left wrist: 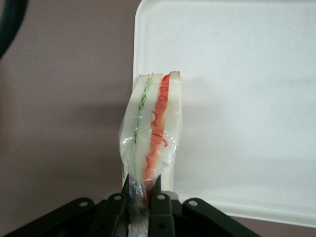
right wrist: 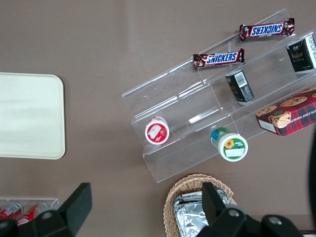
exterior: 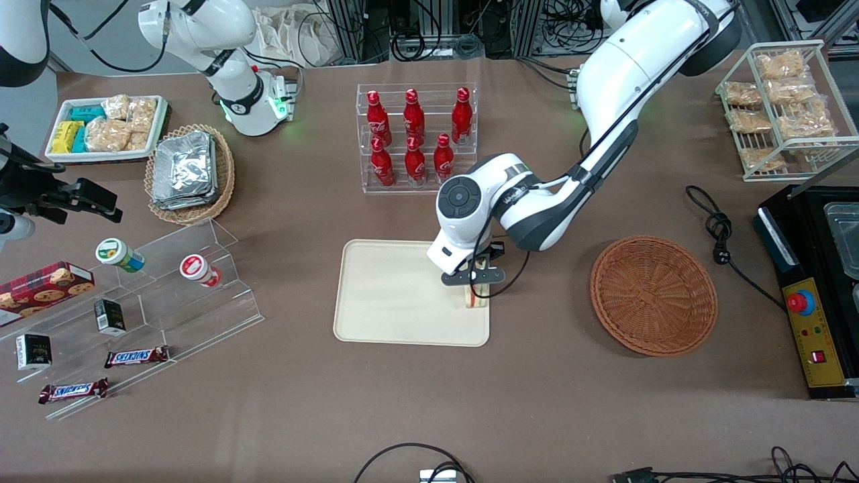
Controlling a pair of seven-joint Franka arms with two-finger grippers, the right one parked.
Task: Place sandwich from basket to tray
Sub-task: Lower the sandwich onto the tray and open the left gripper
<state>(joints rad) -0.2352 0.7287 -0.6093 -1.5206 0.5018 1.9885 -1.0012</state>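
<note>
Legible writing: two bars marked SNICKERS (exterior: 136, 357) on the lowest step of the clear acrylic riser (exterior: 168, 295) toward the parked arm's end of the table; red bottles (exterior: 414, 137) with white script stand in a clear rack, script too small to read. A red plaid cookie box (exterior: 43, 288) lies on the riser, text unreadable. Containers: the tray (exterior: 389, 295) carries only the sandwich (exterior: 477, 300), at its edge nearest the basket (exterior: 653, 294); the basket holds nothing and sits on the table toward the working arm's end. A lighter wicker basket (exterior: 221, 176) holds silver foil packets; a white tray (exterior: 104, 127) beside it holds bagged snacks and blue and yellow packets; a wire rack (exterior: 782, 107) holds more bagged tan snacks. Gripper (exterior: 475, 287): over the tray's edge, jaws narrow and clamped on the sandwich's clear wrapper at one end, as the left wrist view shows (left wrist: 139, 195); the sandwich (left wrist: 150, 131) stands on edge, green and red filling layers facing the camera. Nearby: a black power cable (exterior: 721, 235) lies between the basket and a black control box (exterior: 809, 322).
</note>
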